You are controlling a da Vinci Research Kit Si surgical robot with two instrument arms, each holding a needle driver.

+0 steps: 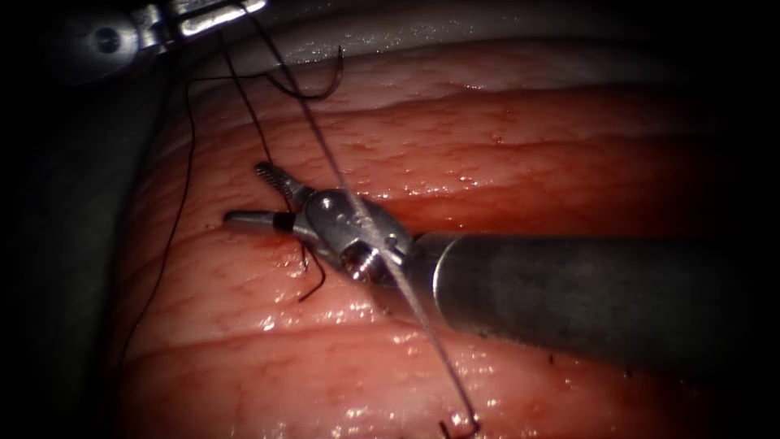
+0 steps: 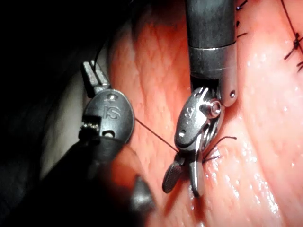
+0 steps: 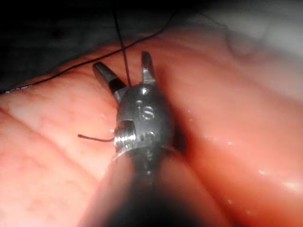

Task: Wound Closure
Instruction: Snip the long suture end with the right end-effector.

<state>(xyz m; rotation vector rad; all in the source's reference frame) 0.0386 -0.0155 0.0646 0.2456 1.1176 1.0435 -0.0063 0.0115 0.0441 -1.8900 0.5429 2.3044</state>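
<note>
Right tool (image 1: 264,195) over mid-tissue (image 1: 504,138), jaws apart astride the thread (image 1: 244,102), which runs up to the left tool (image 1: 207,16) at upper left. Needle (image 1: 321,81) lies on the tissue behind, free of both tools.

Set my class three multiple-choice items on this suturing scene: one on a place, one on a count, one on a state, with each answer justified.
1. Where is the curved dark steel needle?
A clamped in a tool's fingers; B lying free on the pink pork-belly tissue, near its upper edge; C buried in the cut.
2. How many tools have their fingers spread open?
A none; B one; C two.
3. What does the left arm's silver needle driver hold?
A the needle; B the thin dark thread; C nothing.

Answers:
1 B, the needle rests on the surface and neither tool holds it.
2 B, only the right arm's silver needle driver gapes, holding nothing.
3 B, its fingers are shut where the thread leaves them.
</note>
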